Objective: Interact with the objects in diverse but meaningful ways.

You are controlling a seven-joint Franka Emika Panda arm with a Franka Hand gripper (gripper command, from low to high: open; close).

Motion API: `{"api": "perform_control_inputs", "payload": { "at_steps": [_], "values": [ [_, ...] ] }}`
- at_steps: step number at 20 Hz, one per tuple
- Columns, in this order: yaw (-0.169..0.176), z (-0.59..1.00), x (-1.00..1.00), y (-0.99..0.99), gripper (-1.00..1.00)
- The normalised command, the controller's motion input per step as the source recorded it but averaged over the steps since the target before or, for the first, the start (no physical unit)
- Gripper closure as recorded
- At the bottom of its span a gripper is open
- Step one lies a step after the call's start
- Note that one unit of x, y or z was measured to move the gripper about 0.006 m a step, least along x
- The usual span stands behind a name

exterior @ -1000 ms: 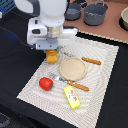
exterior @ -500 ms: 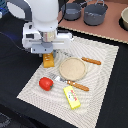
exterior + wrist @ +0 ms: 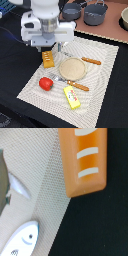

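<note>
The jaws are open. The orange-brown bread loaf with white stripes (image 3: 84, 159) is seen just below the gripper, at the edge of the striped cloth mat (image 3: 102, 70), with the white toy fish (image 3: 21, 241) near it. A careless descent could push the loaf off the mat onto the black table (image 3: 15, 70).

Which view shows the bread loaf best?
The wrist view: the bread loaf fills much of the frame, its pale stripes plain. The exterior view shows it small, just below the gripper, at the cloth's edge.
</note>
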Motion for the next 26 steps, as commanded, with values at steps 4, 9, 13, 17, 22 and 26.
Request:
{"api": "perform_control_inputs", "payload": {
  "at_steps": [4, 9, 13, 17, 22, 26],
  "values": [
    [0.224, 0.46, 0.02, -0.37, -1.00],
    [0.214, 0.45, 0.05, -0.41, -1.00],
    [0.069, 0.46, 0.21, -0.76, -1.00],
    [0.002, 0.48, 0.33, -0.87, -1.00],
    [0.000, 0.37, 0.39, -0.87, -1.00],
    [0.000, 0.08, 0.71, -0.71, -1.00]
  ]
}}
